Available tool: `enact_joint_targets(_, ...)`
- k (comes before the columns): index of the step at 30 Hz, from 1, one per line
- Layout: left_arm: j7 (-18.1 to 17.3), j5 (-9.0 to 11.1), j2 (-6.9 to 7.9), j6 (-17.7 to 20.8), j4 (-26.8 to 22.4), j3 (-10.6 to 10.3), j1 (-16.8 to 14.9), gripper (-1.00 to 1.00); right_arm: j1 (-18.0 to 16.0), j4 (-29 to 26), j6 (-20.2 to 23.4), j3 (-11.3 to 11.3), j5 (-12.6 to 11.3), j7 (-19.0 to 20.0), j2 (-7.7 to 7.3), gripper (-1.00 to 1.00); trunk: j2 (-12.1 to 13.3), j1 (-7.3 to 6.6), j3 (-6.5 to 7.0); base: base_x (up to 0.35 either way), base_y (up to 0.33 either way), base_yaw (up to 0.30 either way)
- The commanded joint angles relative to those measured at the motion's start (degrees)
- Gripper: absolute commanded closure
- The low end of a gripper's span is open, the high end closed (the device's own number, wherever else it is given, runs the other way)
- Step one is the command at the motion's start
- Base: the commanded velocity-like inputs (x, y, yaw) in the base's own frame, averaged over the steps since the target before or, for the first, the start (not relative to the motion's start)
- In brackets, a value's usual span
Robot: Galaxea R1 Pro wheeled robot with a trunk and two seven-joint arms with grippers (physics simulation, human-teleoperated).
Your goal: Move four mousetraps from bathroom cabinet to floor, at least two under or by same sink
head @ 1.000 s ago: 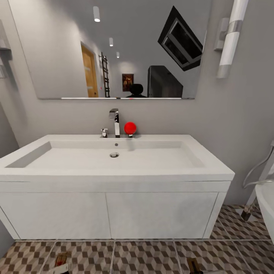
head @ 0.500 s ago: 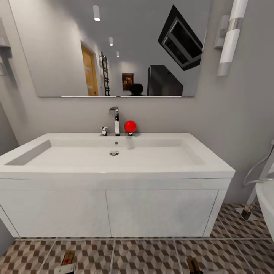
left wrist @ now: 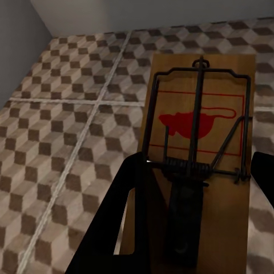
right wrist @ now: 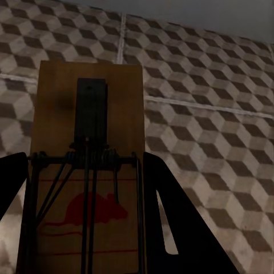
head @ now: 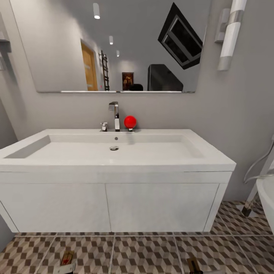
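Over the bathroom floor [head: 144, 253] before the sink [head: 114, 161], each gripper [left wrist: 194, 228] [right wrist: 85, 228] grasps a mousetrap [left wrist: 197, 148] [right wrist: 85, 142] by its edges, ready for laying flat.

1. The left mousetrap [head: 67, 258] is cut by the head view's lower edge.
2. The right mousetrap [head: 193, 265] there is likewise clipped, its details too small to read.
3. In the wrist views, each tool's dark fingers [left wrist: 117, 211] run off-frame, so their contact with the traps is unclear.
4. The bathtub [head: 267, 201] is cut at the right edge.
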Motion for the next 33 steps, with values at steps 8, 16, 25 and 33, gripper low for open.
enact_joint_targets(8,0.0,0.2,0.03,0.0,-0.1,-0.5,0.0,1.00,0.0,0.1,-0.2,-0.1,0.7,-0.1,0.02,1.00,-1.2,0.65,-0.60,0.000,0.000,0.000)
enact_joint_targets(16,0.5,0.2,0.03,-0.1,-0.1,-0.4,-0.1,1.00,0.0,0.1,-0.2,-0.1,0.6,-0.1,0.02,1.00,-4.4,2.41,-2.04,0.000,0.000,0.000)
enact_joint_targets(25,0.4,0.2,0.03,-0.2,-0.1,-0.4,0.0,1.00,0.0,0.1,-0.2,-0.1,0.6,-0.1,0.02,1.00,-8.1,4.39,-3.65,0.000,0.000,0.000)
enact_joint_targets(33,-0.1,0.3,0.00,-0.7,-0.1,-0.5,-0.1,1.00,0.0,0.1,-0.2,-0.1,0.7,-0.1,0.01,1.00,-9.3,5.05,-4.19,0.000,0.000,0.000)
